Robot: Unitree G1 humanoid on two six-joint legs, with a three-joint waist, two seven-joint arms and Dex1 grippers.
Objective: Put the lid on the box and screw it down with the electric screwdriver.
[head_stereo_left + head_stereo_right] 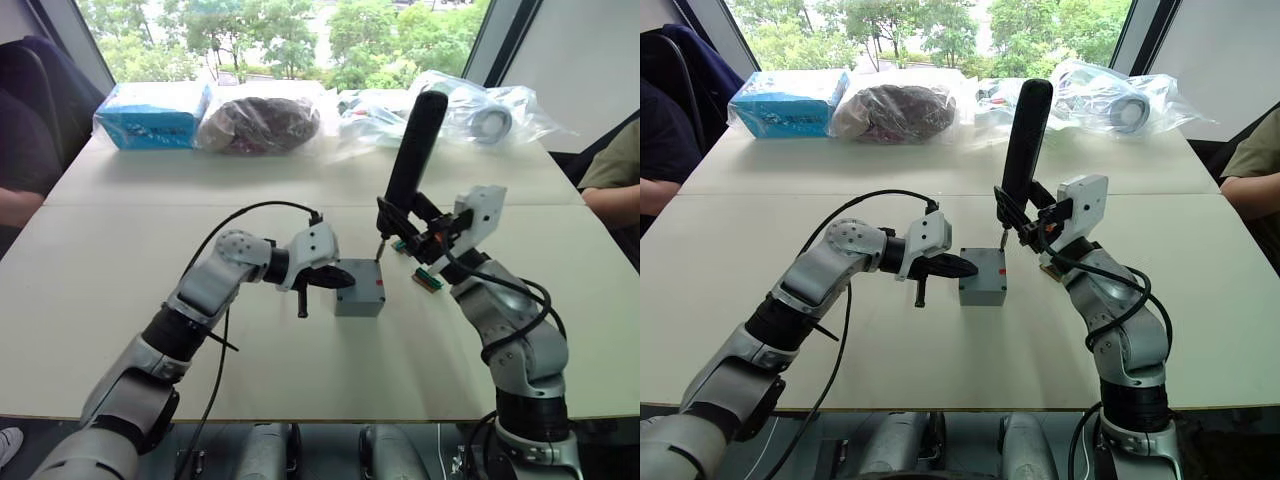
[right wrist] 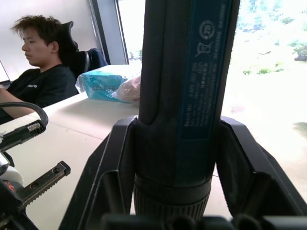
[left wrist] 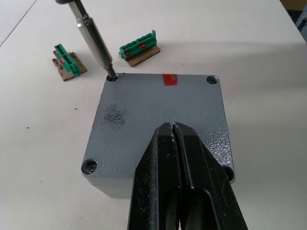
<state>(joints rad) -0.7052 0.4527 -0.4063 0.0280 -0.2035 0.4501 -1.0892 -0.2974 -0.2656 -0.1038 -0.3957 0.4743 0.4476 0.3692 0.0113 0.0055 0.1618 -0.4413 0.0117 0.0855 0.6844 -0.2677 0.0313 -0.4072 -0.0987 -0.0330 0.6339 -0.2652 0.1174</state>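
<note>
While the right gripper (image 1: 1025, 225) clamps its two black fingers round the lower barrel of the electric screwdriver (image 1: 1025, 140), the tool stands nearly upright with its metal bit (image 3: 93, 40) set in a corner screw hole of the lid (image 3: 158, 120). That lid sits on the box (image 1: 982, 290), grey and square, with a red mark near its right edge. On the lid's left side the left gripper (image 3: 173, 139) rests on the flat face, its fingers pressed together with nothing between them.

Just to the right of the box lie two green connector pieces (image 3: 139, 46) on brown card, close to the screwdriver's tip. The box stands on a pale table (image 1: 120, 300) made of two joined tops. Far behind the box, along the table's window edge, sit a blue packet (image 1: 152, 115), a dark bundle in clear plastic (image 1: 260, 122) and more clear bags (image 1: 480, 115). Trees show through the window (image 1: 940, 30). A person in a dark shirt (image 2: 41, 81) sits off to the box's left, and another person's arm (image 1: 612, 195) rests at the table's right edge.
</note>
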